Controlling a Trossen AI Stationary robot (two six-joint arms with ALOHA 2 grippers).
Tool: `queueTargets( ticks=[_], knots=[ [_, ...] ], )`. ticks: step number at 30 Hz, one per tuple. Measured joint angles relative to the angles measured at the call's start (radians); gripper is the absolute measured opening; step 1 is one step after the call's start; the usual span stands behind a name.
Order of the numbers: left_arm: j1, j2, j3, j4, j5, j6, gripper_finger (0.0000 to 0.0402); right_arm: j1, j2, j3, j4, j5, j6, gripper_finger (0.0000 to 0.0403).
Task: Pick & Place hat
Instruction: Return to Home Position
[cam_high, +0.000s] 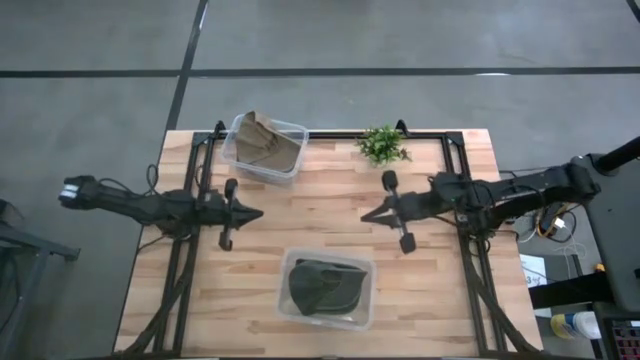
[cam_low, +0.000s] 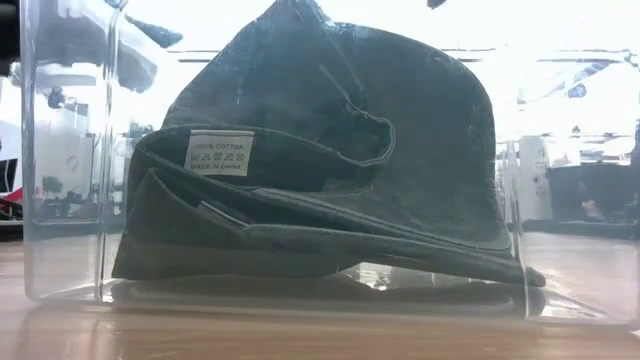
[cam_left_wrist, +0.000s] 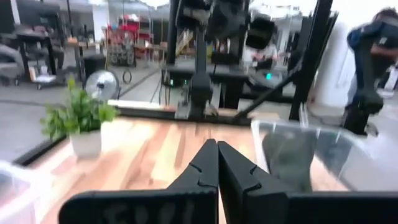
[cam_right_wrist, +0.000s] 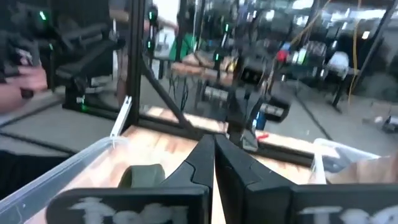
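Brown cap (cam_high: 262, 142) apart from left claw (cam_high: 258, 213)

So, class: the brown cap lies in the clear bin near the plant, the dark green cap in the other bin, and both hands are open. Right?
No: both hands are shut. The wrist views show the left hand and the right hand with fingers pressed together. The rest holds: brown cap in the clear bin near the plant, dark green cap in the other bin.

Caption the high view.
Left claw and right claw shut over wooden table; brown fabric cap in one clear plastic bin, dark fabric cap in a second bin.
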Motion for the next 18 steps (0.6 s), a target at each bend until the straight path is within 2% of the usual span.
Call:
queueTargets(
  ticks=[3,7,18],
  knots=[
    [-0.001,-0.014,-0.039,-0.001,-0.002,0.001,0.0,0.0,-0.078,-0.134,0.117,0.026,0.0,0.0008],
    [-0.001,-0.047,-0.077,0.003,-0.053,0.008,0.0,-0.001,-0.174,-0.277,0.148,0.106,-0.025,0.0008],
    [-0.001,-0.217,-0.155,-0.081,-0.041,-0.002,0.0,-0.012,-0.393,-0.513,0.163,0.1,-0.032,0.0008]
  ],
)
